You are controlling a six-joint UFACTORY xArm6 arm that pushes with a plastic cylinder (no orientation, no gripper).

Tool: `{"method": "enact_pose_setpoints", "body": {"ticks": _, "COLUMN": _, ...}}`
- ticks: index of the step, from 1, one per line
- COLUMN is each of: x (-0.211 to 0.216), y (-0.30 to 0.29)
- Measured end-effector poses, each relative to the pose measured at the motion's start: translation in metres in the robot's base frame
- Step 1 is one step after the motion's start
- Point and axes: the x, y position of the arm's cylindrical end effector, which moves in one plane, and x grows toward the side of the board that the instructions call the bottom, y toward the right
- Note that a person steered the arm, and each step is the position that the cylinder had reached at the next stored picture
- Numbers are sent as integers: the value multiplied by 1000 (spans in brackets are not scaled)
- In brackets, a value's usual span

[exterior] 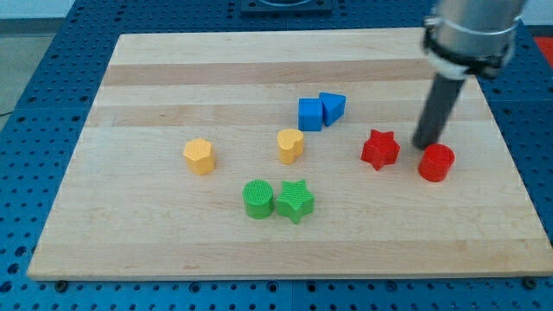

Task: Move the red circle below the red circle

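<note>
The red circle (436, 162) lies near the view's right edge of the wooden board. My tip (425, 145) stands just above and slightly left of it, touching or nearly touching its upper left side. The red star (379, 149) lies just left of the tip and the circle. Only one red circle shows.
A blue cube (309, 114) and a blue triangle-like block (332, 107) sit together near the centre top. A yellow heart (290, 145) and a yellow hexagon (199, 156) lie to the left. A green circle (257, 199) and green star (295, 200) touch near the bottom. The board's right edge (518, 173) is close.
</note>
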Motion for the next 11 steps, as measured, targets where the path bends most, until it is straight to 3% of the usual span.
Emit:
{"method": "enact_pose_setpoints", "body": {"ticks": 1, "x": -3, "y": 62}}
{"method": "enact_pose_setpoints", "body": {"ticks": 2, "x": 23, "y": 51}}
{"method": "enact_pose_setpoints", "body": {"ticks": 4, "x": 57, "y": -72}}
{"method": "enact_pose_setpoints", "body": {"ticks": 11, "x": 67, "y": -101}}
